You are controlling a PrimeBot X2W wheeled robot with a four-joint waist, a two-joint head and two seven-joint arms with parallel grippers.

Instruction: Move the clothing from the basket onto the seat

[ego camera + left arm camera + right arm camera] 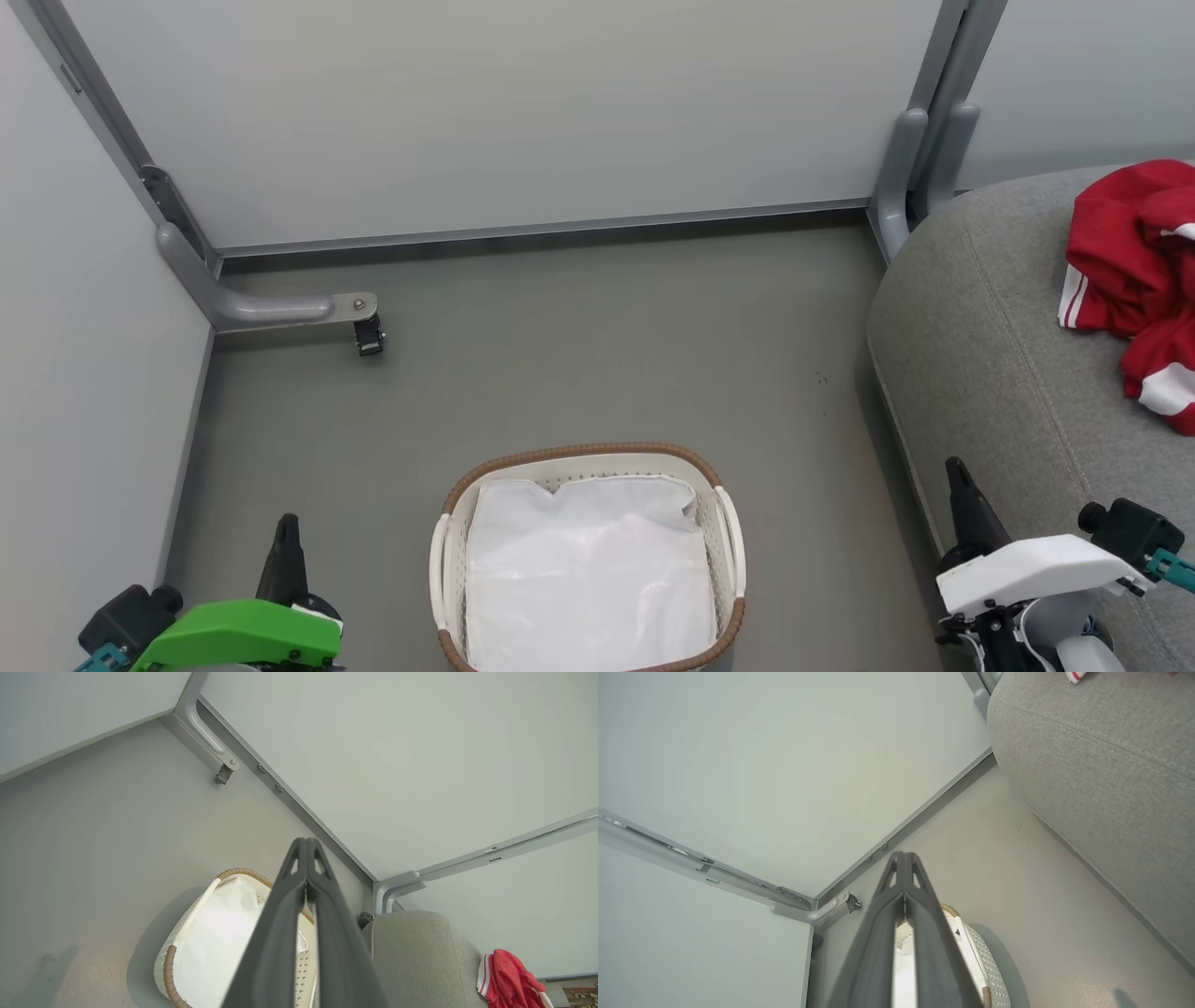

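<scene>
While the left gripper (286,537) and right gripper (960,485) are pinched together, the upper-right clothing (1130,252) looks soft, best grabbed by a fold.

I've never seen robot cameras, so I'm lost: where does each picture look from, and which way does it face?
Head view: on the robot's head, facing forward and down at the basket, floor and seat bearing the clothing; left gripper lower left, right gripper lower right.
Left wrist view: on the left wrist, facing along its shut fingers, over the basket toward the back wall.
Right wrist view: on the right wrist, facing along its shut fingers toward a wall corner.
Shared: all three show the basket and seat.
</scene>
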